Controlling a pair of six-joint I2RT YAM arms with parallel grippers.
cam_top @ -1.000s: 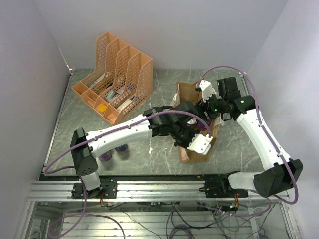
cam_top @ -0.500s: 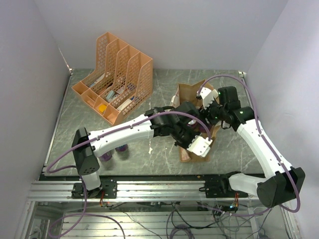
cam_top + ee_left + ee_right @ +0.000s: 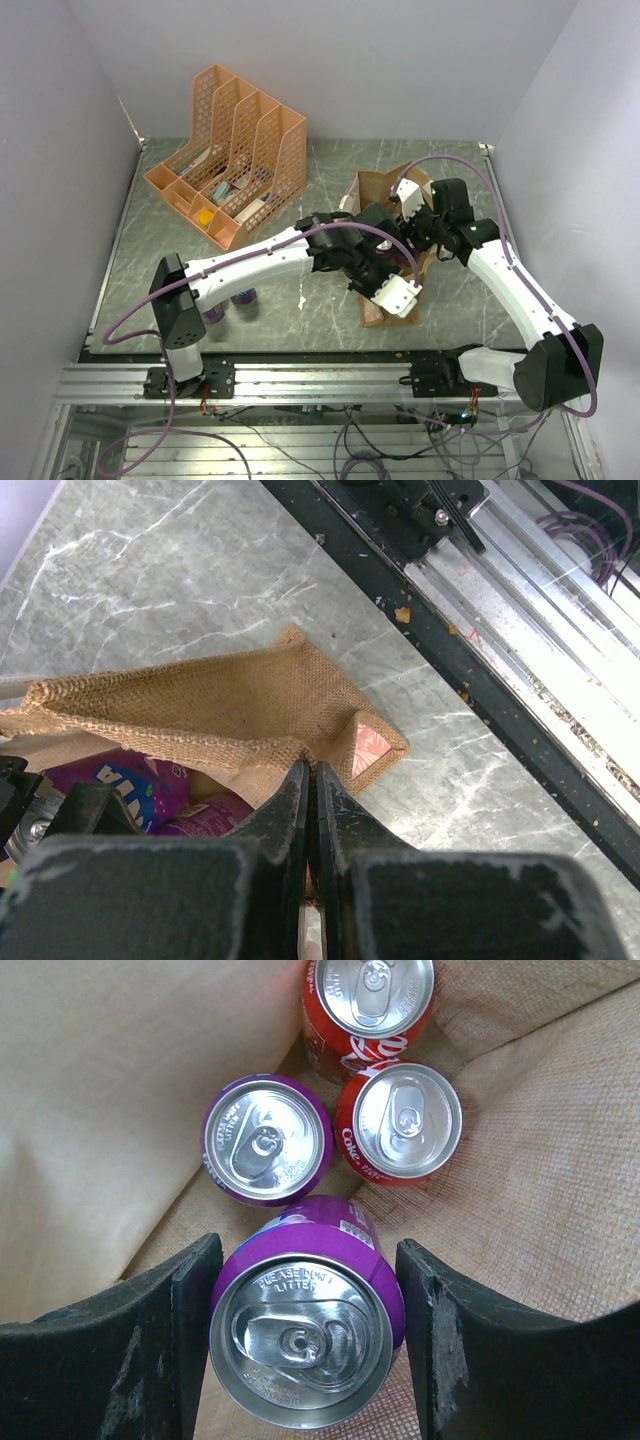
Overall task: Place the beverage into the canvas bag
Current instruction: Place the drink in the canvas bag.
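Note:
The tan canvas bag (image 3: 378, 188) stands open at mid-right of the table. My left gripper (image 3: 396, 291) is shut on its near rim (image 3: 200, 695), pinching the woven edge between the fingers (image 3: 312, 772). My right gripper (image 3: 414, 214) reaches down into the bag. Its jaws are closed on a purple beverage can (image 3: 305, 1325), touching it on both sides. Inside the bag (image 3: 540, 1140) also stand another purple can (image 3: 265, 1140) and two red cola cans (image 3: 400, 1120). Purple cans also show in the left wrist view (image 3: 130, 780).
An orange mesh file organiser (image 3: 232, 150) with papers stands at the back left. Two purple cans (image 3: 243, 296) stand on the table beside the left arm's base. The metal rail (image 3: 320, 375) runs along the near edge. Walls close in on three sides.
My right arm has swung left and lowered its gripper further into the bag. My left gripper has kept its hold on the bag rim and has barely moved.

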